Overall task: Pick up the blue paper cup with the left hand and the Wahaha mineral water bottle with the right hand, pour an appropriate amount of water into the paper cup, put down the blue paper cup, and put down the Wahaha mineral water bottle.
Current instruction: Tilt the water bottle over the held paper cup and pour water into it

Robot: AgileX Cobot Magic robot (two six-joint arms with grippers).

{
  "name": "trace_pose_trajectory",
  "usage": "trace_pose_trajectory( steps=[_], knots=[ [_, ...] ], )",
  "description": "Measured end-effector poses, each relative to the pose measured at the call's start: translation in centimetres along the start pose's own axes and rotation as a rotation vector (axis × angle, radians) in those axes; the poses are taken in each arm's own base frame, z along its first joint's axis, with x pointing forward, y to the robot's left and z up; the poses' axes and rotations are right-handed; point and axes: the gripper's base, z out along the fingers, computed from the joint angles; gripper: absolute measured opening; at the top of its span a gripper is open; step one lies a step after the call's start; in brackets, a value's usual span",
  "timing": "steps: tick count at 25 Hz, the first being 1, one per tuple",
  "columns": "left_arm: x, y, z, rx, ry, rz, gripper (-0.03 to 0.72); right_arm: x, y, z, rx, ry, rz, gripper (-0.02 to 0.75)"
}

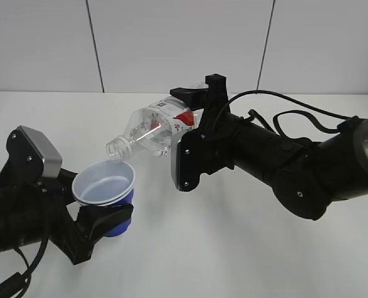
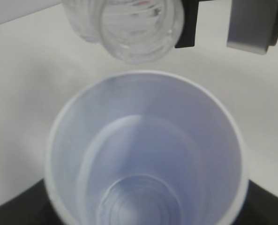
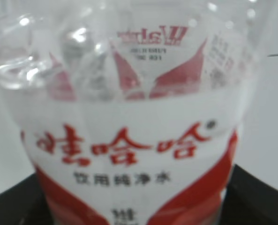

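Observation:
My left gripper (image 1: 103,210) is shut on the blue paper cup (image 1: 120,214) and holds it upright above the table at the lower left. In the left wrist view the cup's white inside (image 2: 146,140) fills the frame, with faint rings at its bottom (image 2: 139,204). My right gripper (image 1: 188,127) is shut on the Wahaha mineral water bottle (image 1: 151,129) around its red-and-white label (image 3: 129,150). The bottle is tipped almost level, neck down to the left. Its open mouth (image 1: 116,149) hangs just over the cup's far rim, and the mouth (image 2: 134,28) also shows from the left wrist.
The white table (image 1: 246,248) stretches under both arms, with a pale panelled wall (image 1: 184,43) behind. Black cables (image 1: 295,115) loop off the right arm. The right gripper's grey plate (image 2: 251,23) sits close above the cup's far side.

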Motion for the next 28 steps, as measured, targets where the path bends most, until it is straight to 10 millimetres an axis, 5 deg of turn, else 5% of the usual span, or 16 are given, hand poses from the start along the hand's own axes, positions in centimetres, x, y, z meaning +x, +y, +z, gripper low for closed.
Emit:
trace_pose_trajectory(
  steps=[28],
  knots=[
    [0.7, 0.1, 0.9, 0.03, 0.061, 0.018, 0.519, 0.0, 0.0, 0.0, 0.001, 0.0, -0.106, 0.496]
  ],
)
